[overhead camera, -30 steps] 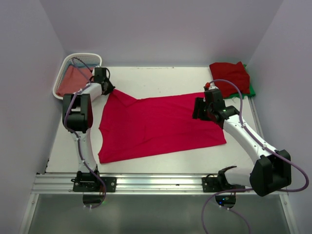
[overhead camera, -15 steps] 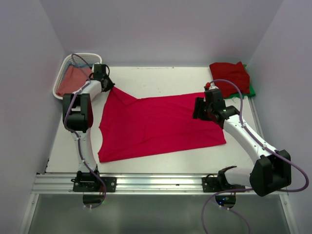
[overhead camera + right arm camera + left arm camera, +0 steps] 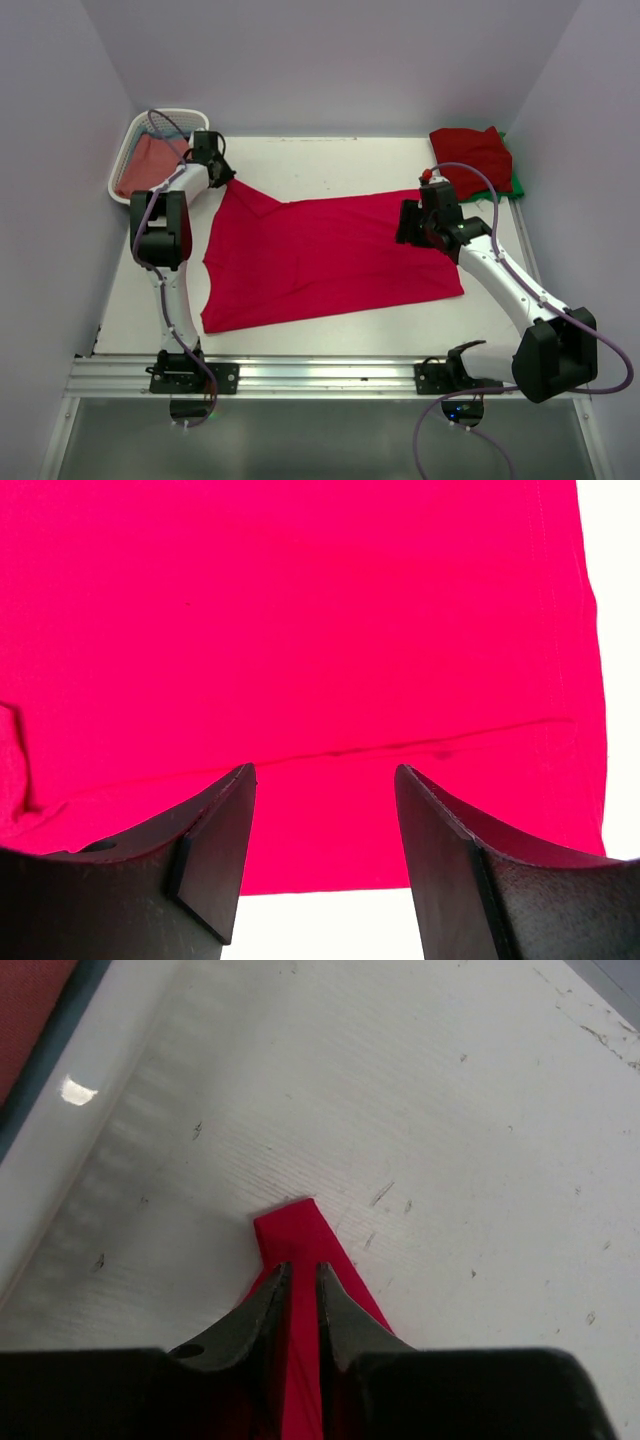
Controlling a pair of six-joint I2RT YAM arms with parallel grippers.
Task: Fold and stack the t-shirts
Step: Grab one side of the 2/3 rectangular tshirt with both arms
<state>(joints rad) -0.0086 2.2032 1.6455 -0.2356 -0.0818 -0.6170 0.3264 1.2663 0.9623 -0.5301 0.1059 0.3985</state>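
Crimson t-shirt (image 3: 320, 255) has been tugged slightly toward the white basket (image 3: 172, 112) by the left claw (image 3: 300, 1272) — now slightly open over its corner — so spreading seems nearly done; the right claw (image 3: 325, 775) is held apart.

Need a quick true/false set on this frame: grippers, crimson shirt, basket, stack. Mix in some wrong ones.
1. The left gripper is slightly open over a corner of the crimson shirt. True.
2. The right gripper is shut on the hem. False: its jaws stand open over the cloth.
3. The dark red shirt lies in the basket. False: it sits on a green shirt at the far right corner; the basket holds a dusty-red shirt.
4. The crimson shirt lies spread out on the table. True.
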